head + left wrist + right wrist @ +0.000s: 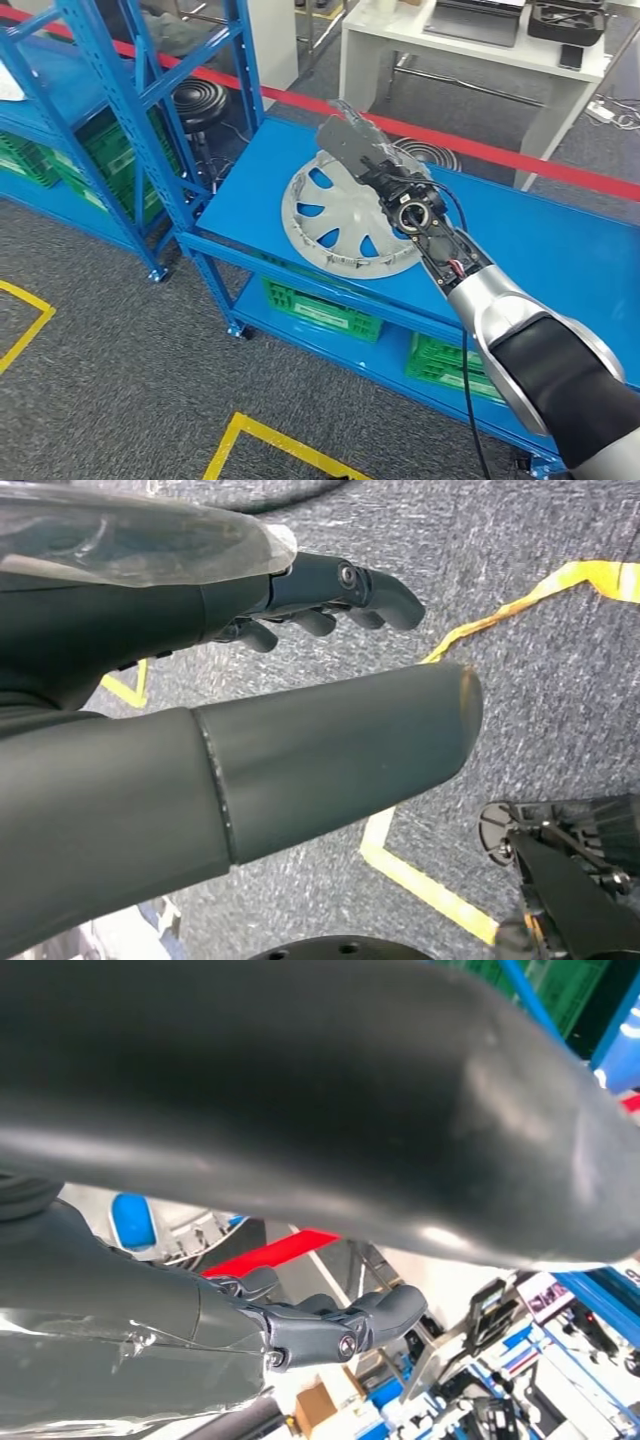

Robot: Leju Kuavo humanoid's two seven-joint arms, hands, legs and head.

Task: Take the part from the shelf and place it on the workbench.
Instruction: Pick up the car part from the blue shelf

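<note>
The part is a silver hubcap (340, 215) lying flat on the top of a blue shelf unit (543, 250). My right hand (353, 143) reaches out over the hubcap's far rim with its fingers stretched forward, and I see nothing held in it. In the right wrist view the thick thumb (317, 1110) and dark fingers (351, 1328) stand apart, with a piece of the hubcap (181, 1238) behind them. My left hand (151, 610) hangs over the grey carpet, thumb straight and fingers loosely bent, holding nothing.
Green crates (324, 310) sit on the shelf's lower level. A second blue rack (98, 120) stands to the left. A white table (468, 55) stands beyond a red barrier tape (528, 160). Yellow tape (256, 430) marks the carpet in front.
</note>
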